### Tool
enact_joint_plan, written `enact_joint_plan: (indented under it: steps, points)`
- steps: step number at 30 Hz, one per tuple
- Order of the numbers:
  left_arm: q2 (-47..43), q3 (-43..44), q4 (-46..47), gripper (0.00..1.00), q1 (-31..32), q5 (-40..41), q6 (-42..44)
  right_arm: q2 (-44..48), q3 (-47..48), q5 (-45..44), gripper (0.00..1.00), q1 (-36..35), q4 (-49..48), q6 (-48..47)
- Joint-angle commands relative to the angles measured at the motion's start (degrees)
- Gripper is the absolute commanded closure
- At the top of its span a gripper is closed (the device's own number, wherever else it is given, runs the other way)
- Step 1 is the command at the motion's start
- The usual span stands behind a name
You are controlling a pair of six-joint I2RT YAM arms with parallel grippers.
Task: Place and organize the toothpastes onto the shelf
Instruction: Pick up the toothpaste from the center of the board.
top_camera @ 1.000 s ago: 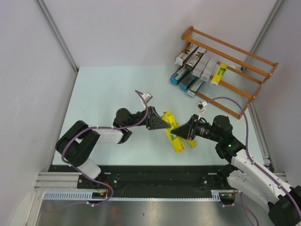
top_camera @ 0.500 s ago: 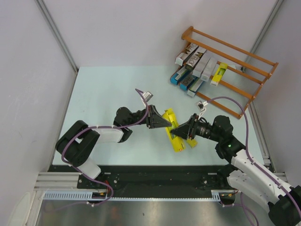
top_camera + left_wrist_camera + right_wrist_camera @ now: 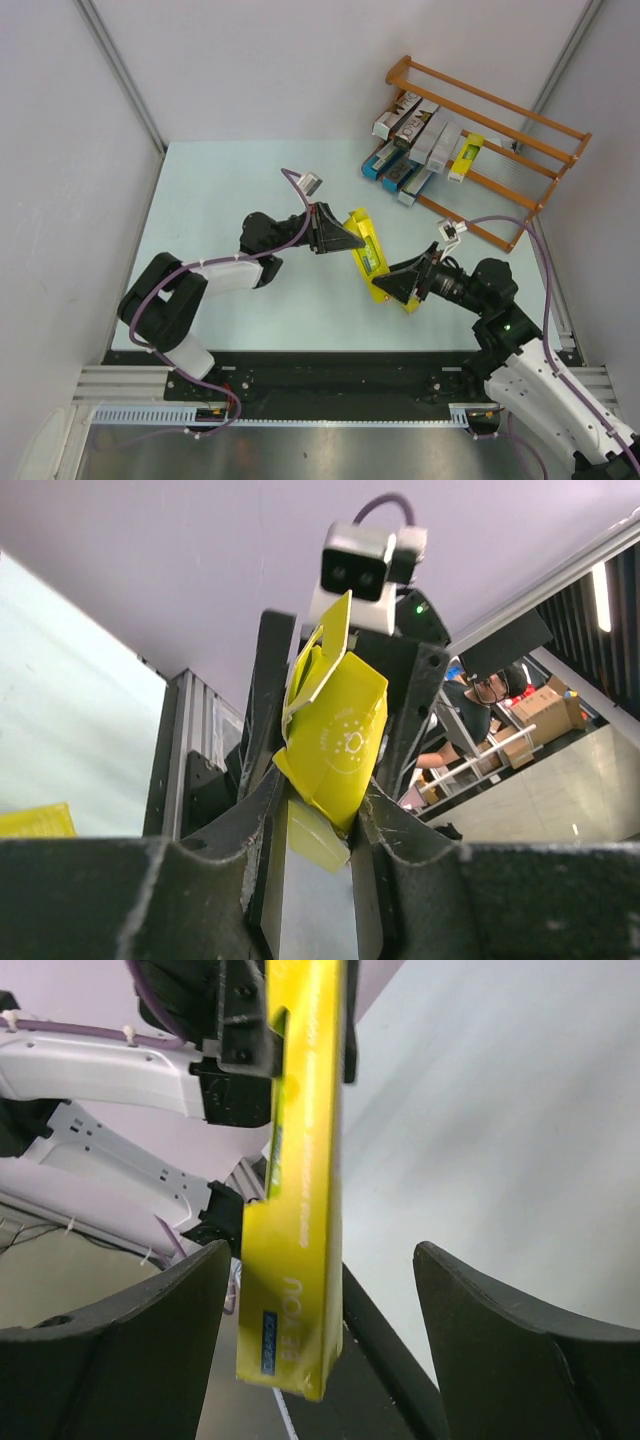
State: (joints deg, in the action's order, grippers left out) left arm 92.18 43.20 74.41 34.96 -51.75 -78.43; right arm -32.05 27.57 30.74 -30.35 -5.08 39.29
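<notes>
Left arm is stretched out from its base towards the table centre. The left gripper is clamped on a yellow rectangular cardboard toothpaste carton with a green stripe, gripped near one end.

Right arm is reached in from the right. The right gripper is set at the carton's opposite end. Its fingers are spread wide to either side, and no contact with the carton is seen.

The orange-brown wooden rail shelf stands at the far right corner of the pale blue-green table. Silver-grey cartons, blue cartons and one yellow carton are laid side by side across its rails, bunched at its left end.

The held carton is long and narrow, with white lettering on its side. In the left wrist view its end flap is open and creased. A second yellow carton is partly seen on the table under the right gripper.
</notes>
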Motion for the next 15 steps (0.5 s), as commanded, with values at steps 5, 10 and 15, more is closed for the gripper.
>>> enact_joint_plan:
  steps: [5, 10, 15]
  points:
    - [-4.6, 6.7, -2.7, 0.97, -0.4, -0.1, 12.0, 7.3, 5.1, -10.2, 0.23, -0.8, 16.0, -4.4]
    - [-5.5, 9.3, -14.7, 0.97, -0.2, 0.2, 17.6, 8.4, 5.7, -14.0, 0.3, -2.8, 18.6, -5.5]
    - [-6.2, 10.6, -21.2, 0.97, -0.1, 0.5, 20.2, 6.9, 5.9, -17.7, 0.39, -6.3, 18.3, -6.9]
